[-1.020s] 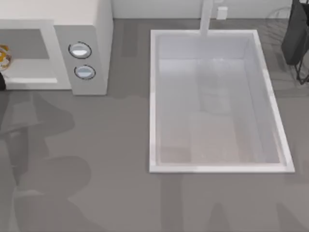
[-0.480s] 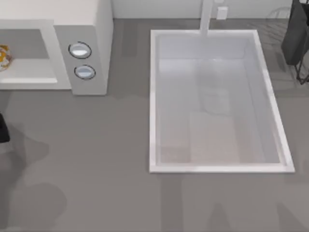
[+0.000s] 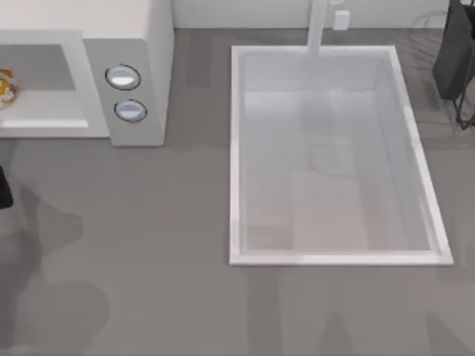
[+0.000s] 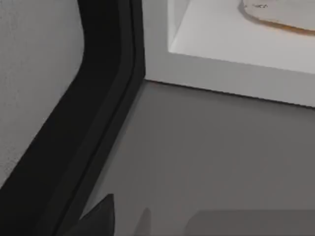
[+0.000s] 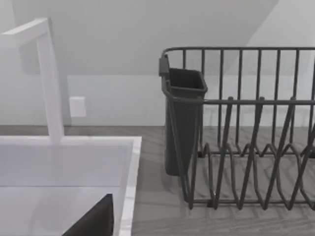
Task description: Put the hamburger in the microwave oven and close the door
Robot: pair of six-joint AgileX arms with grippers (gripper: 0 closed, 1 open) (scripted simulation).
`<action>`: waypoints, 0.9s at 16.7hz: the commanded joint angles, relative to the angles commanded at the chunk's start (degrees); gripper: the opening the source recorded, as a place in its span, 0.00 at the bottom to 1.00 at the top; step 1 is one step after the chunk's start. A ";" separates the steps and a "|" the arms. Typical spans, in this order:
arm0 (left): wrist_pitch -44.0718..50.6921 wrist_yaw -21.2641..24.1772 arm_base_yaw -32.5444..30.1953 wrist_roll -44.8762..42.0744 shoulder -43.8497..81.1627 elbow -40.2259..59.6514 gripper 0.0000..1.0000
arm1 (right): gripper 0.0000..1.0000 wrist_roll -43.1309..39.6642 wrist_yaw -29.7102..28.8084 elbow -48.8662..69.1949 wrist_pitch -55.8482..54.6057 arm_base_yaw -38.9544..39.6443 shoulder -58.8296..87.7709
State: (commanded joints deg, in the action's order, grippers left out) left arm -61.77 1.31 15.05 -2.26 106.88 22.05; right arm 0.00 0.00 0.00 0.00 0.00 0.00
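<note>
A: At the far left edge of the top view, the hamburger (image 3: 5, 87) sits inside the microwave oven (image 3: 141, 44), on the pale cavity floor just behind the front sill. The left wrist view catches its orange-marked underside (image 4: 275, 14) resting on that floor.

B: And the left gripper (image 3: 4, 187)?

A: A dark sliver at the left edge, out in front of the oven on the grey table (image 3: 148, 245), apart from the sill. Its own camera looks toward the cavity's lower corner. I cannot tell whether its fingers are parted or closed.

B: Where's the door?

A: I judge the dark-edged panel running beside the cavity corner in the left wrist view to be the door (image 4: 64, 147), swung open (its white frame and handle I can't make out). It stands on the oven's hinge side, right next to the left gripper, so the left arm is plainly the nearer one.

B: So what remains?

A: By my reading, only the closing. The push would need to sweep the panel toward the oven front; open table lies ahead, with the knob panel (image 3: 126, 93) and the sink (image 3: 234, 148) off to the right, out of the way.

B: The right arm?

A: Parked at the far right near the dish rack (image 5: 246, 147); whether its fingers are apart or together, I can't tell.
</note>
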 joint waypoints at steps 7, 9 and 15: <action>5.05 -1.19 -4.39 1.02 -10.63 3.87 1.00 | 1.00 0.00 0.00 0.00 0.00 0.00 0.00; 7.95 -1.57 -5.42 1.30 -13.72 4.59 1.00 | 1.00 0.00 0.00 0.00 0.00 0.00 0.00; 19.42 -1.92 -6.07 1.39 -21.22 5.86 1.00 | 1.00 0.00 0.00 0.00 0.00 0.00 0.00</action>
State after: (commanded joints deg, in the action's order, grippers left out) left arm -42.35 -0.61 8.98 -0.86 85.67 27.91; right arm 0.00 0.00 0.00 0.00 0.00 0.00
